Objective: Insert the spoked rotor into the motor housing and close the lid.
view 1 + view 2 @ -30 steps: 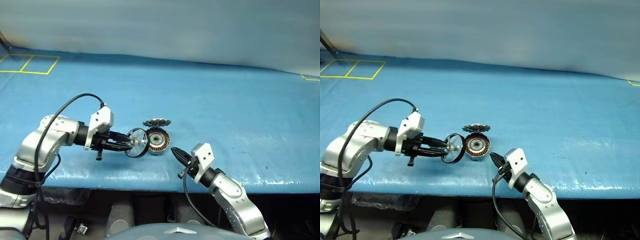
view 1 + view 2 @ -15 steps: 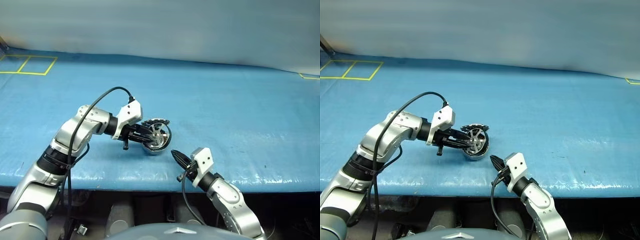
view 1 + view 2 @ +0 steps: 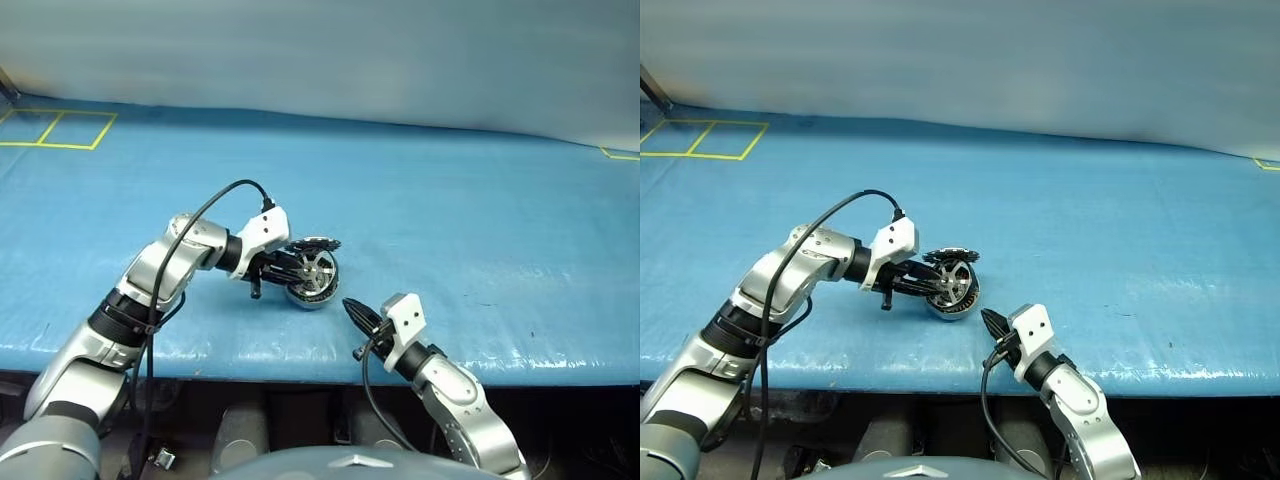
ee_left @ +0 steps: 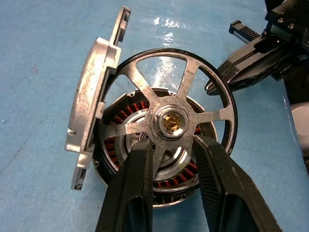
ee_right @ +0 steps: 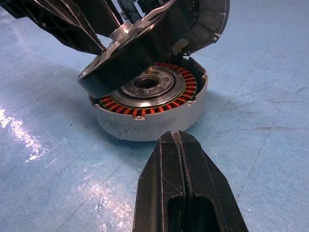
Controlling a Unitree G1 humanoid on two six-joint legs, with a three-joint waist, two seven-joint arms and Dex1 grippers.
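Observation:
My left gripper [image 4: 171,143] is shut on the spoked rotor [image 4: 170,120], its two black fingers [image 4: 130,193] pinching a spoke below the silvery hub. The rotor [image 3: 318,270] hangs tilted just above the open motor housing [image 5: 154,113], whose copper windings and central bearing show underneath. The lid [image 4: 94,104] stands upright on its hinge at the housing's far side, toothed rim up [image 3: 312,243]. My right gripper [image 3: 352,308] is shut and empty, low on the table just in front of the housing, pointing at it [image 5: 177,140].
The housing sits on a blue table cover [image 3: 450,220], near its front edge [image 3: 250,365]. Yellow tape squares [image 3: 55,128] mark the far left corner. A black cable [image 3: 215,200] arches over my left forearm.
My left gripper has carried the rotor to the right, from beside the housing to above its opening, where it now hangs tilted. The right gripper has stayed put.

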